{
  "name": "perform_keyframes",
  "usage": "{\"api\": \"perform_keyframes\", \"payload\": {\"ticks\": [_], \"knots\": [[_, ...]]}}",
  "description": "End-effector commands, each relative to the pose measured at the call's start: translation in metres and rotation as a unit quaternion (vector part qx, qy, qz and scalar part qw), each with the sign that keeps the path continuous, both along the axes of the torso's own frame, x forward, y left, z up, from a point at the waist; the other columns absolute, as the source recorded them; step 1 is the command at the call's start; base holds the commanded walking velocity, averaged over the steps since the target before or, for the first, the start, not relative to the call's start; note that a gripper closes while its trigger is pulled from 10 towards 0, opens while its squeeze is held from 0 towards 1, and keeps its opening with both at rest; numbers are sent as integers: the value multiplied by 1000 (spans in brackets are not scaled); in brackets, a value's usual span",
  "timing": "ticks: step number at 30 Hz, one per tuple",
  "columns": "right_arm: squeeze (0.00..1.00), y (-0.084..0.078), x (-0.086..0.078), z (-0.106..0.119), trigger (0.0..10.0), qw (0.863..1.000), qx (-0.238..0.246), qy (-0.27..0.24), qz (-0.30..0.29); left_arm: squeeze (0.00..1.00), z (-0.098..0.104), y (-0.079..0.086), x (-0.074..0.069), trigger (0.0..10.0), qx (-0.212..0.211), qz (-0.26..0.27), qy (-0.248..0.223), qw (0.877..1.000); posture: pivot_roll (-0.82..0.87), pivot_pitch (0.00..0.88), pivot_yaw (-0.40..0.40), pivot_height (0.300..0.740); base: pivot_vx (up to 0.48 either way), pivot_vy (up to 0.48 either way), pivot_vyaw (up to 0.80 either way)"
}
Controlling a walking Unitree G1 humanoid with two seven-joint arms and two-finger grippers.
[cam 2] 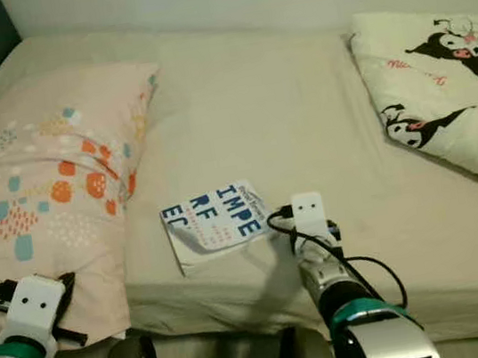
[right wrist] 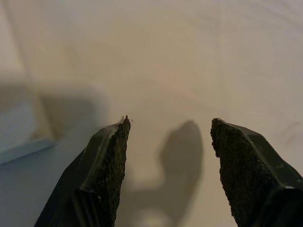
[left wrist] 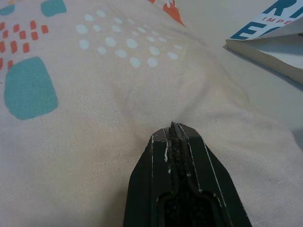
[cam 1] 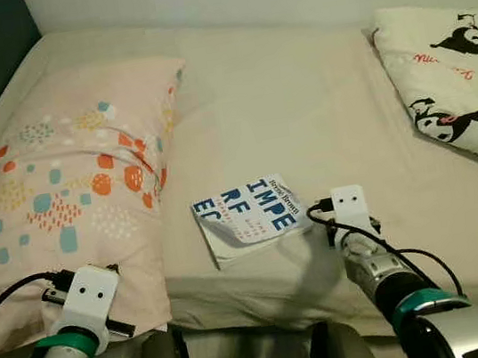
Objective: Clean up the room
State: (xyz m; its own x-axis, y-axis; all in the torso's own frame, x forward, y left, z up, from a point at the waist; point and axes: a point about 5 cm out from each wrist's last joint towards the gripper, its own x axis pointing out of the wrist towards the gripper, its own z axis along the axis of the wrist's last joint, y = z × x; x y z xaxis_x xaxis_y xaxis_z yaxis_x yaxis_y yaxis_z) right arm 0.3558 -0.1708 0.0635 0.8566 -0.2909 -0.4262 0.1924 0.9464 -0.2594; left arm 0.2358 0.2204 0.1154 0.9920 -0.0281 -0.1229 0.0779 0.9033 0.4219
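Two grippers over the bed. Right gripper [right wrist: 169, 142] hangs just above the bare sheet [cam 1: 300, 107], fingers spread wide with nothing between them, rough black pads [right wrist: 116, 156] facing each other. Left gripper [left wrist: 174, 135] has its fingers pressed together, tips just above the pillow [cam 1: 69, 186].

Book [cam 1: 249, 218] lies flat on the sheet near the front edge of the bed, between pillow and right gripper. It sits just to the left of the right gripper, close but apart, so the right arm is the nearer one. Its long axis runs roughly left-right, slightly skewed, cover up.

Book is a thin paperback, glossy white cover with blue lettering, the front-left cover corner curling up. Pillow is soft, peach cotton with orange and teal dots, rumpled. Sheet is beige, smooth, lightly creased. Folded blanket [cam 1: 454, 84] with black cartoon figures sits at the far right, well apart.

Likely next: right gripper shifts left to take the book's near edge.
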Motion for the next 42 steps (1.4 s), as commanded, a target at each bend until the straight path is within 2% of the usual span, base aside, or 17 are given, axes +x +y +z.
{"api": "perform_keyframes", "payload": {"ticks": [1, 4, 7, 10, 11, 13, 16, 19, 22, 29, 31, 32, 33, 35, 37, 41, 42], "knots": [[0, 4, 5, 8, 10000, 998, 41, -41, -7, 0, -5, 1, -2, 10000, 2, -1, 17, 1000, 275, 130, -38, 559, 0, 0, 0], [0, 7, 11, 20, 10000, 993, 72, -88, -13, 0, -5, 0, -2, 10000, 2, -1, 17, 1000, 275, 130, -38, 559, 0, 0, 0], [0, 24, 25, 53, 10000, 975, 126, -182, 31, 0, -4, 0, -1, 10000, 0, 1, 13, 1000, 267, 130, -38, 559, 0, 0, 0], [0, 33, 28, 61, 10000, 969, 135, -199, 58, 0, -4, 0, -1, 10000, -1, 3, 11, 1000, 265, 130, -38, 559, 0, 0, 0], [0, 43, 30, 65, 10000, 965, 137, -203, 92, 0, -3, 0, 0, 10000, -2, 3, 10, 1000, 262, 128, -40, 559, 0, 0, 0], [0, 71, 27, 63, 10000, 955, 141, -185, 187, 0, -3, 0, 0, 10000, -4, 4, 9, 1000, 261, 128, -40, 559, 0, 0, 0], [0, 90, 21, 54, 10000, 945, 137, -149, 257, 0, -4, -1, 1, 10000, -5, 4, 10, 1000, 261, 129, -37, 559, 0, 0, 0], [0, 97, 18, 48, 10000, 943, 129, -126, 280, 0, -4, -1, 1, 10000, -5, 3, 10, 1000, 261, 129, -37, 559, 0, 0, 0], [0, 107, 6, 25, 10000, 941, 94, -58, 320, 0, -5, -2, 2, 10000, -4, 0, 13, 1000, 256, 127, -29, 559, 0, 0, 0], [0, 119, -7, 7, 10000, 928, 71, -23, 366, 0, -5, -4, 4, 10000, -3, -5, 16, 1000, 254, 126, -23, 559, 0, 0, 0], [0, 128, -16, 0, 10000, 908, 85, -10, 409, 0, -6, -4, 5, 10000, -3, -6, 17, 1000, 254, 126, -23, 559, 0, 0, 0], [0, 128, -16, 0, 10000, 908, 85, -10, 409, 0, -6, -4, 5, 10000, -3, -6, 17, 1000, 254, 126, -23, 559, 0, 0, 0], [0, 131, -21, -4, 10000, 898, 87, -1, 430, 0, -6, -5, 5, 10000, -3, -7, 17, 1000, 254, 126, -23, 559, 0, 0, 0], [0, 131, -21, -4, 10000, 898, 87, -1, 430, 0, -6, -5, 5, 10000, -3, -7, 17, 1000, 254, 126, -23, 559, 0, 0, 0], [0, 134, -29, -12, 10000, 884, 75, 18, 462, 0, -7, -5, 5, 10000, -3, -8, 19, 1000, 250, 125, -24, 559, 0, 0, 0], [0, 127, -31, -20, 10000, 899, 42, 30, 436, 0, -7, -5, 5, 10000, -3, -8, 20, 1000, 250, 125, -24, 559, 0, 0, 0], [0, 121, -30, -23, 10000, 910, 30, 33, 413, 0, -7, -5, 5, 10000, -3, -8, 20, 1000, 250, 125, -24, 559, 0, 0, 0]]}}
